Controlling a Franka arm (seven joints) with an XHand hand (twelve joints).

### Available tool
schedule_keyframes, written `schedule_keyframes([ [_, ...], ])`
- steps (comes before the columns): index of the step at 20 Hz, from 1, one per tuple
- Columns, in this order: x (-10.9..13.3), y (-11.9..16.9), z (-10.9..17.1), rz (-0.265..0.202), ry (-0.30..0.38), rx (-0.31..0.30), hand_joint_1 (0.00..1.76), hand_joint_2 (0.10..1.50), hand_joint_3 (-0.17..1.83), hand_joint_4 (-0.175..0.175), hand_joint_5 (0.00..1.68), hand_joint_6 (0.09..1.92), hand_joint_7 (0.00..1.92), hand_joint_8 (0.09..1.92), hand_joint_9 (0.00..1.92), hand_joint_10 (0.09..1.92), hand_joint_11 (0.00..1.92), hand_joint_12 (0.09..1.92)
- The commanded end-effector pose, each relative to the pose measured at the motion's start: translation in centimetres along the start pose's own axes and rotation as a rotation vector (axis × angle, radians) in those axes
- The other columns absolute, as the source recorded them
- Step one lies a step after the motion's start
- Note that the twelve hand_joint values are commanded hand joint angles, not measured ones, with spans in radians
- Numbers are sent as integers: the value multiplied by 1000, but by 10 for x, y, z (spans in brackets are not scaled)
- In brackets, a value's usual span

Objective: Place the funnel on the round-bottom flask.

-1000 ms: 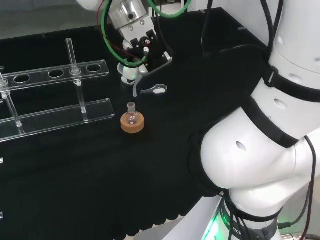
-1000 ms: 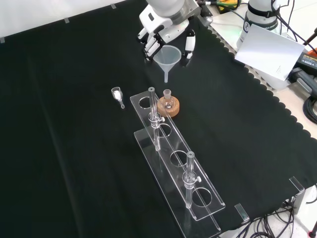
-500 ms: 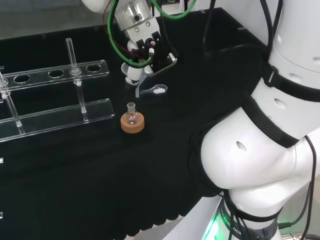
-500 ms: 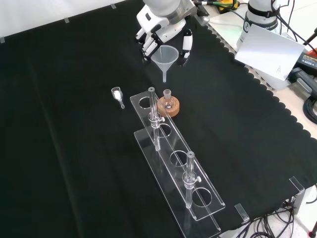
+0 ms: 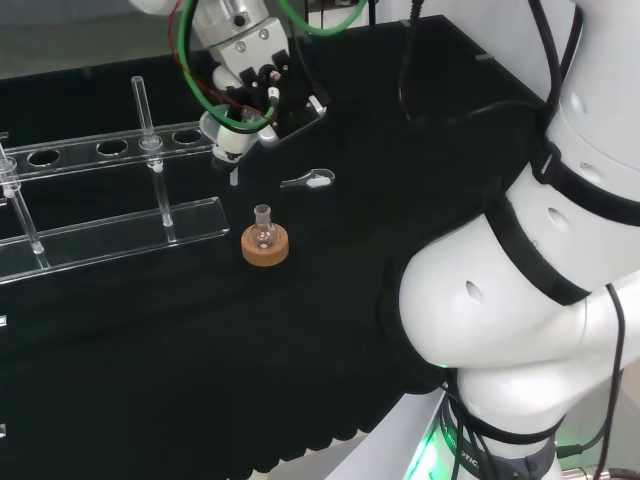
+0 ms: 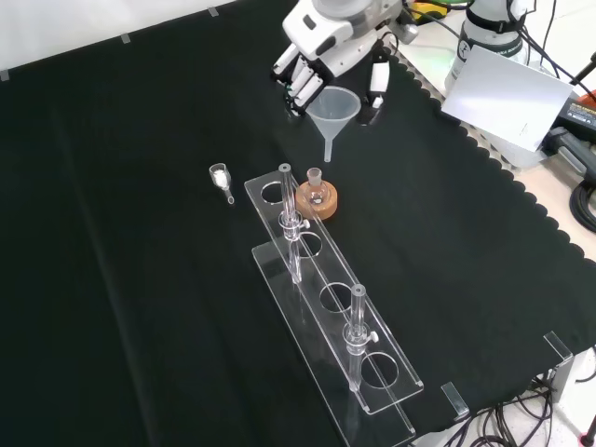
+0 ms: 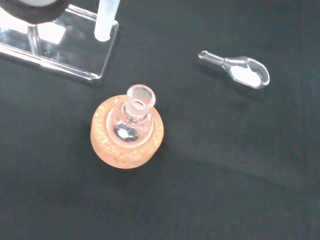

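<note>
Rack nearest in front view, clear, long, edge just beside cork stand. Round-bottom flask upright on stand, neck open. Scoop apart on bare cloth. Beyond: hand, fingers curled round funnel rim, stem down, airborne above cloth.

My head camera sits behind and above the arm, looking over it at the tabletop. The front one looks down from opposite. The wrist camera hangs close over the flask, which all three share.
</note>
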State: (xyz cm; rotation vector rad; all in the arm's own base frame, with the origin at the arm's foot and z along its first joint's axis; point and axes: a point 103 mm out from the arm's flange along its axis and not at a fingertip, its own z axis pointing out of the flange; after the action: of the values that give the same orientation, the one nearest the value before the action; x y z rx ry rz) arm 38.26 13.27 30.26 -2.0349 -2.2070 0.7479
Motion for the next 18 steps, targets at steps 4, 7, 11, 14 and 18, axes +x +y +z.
schedule_keyframes([
  [4,-34,28,54,60,35,111,748,750,556,-30,455,615,473,689,817,526,266,1412],
  [7,-34,28,54,61,26,109,748,750,556,-30,455,614,472,690,816,527,266,1412],
  [11,-32,29,53,67,18,114,748,751,557,-30,456,613,472,691,816,528,266,1412],
  [14,-20,31,48,69,10,115,748,750,557,-30,457,612,472,691,816,529,266,1412],
  [18,-33,30,53,65,30,113,748,750,557,-30,457,612,471,692,815,530,266,1411],
])
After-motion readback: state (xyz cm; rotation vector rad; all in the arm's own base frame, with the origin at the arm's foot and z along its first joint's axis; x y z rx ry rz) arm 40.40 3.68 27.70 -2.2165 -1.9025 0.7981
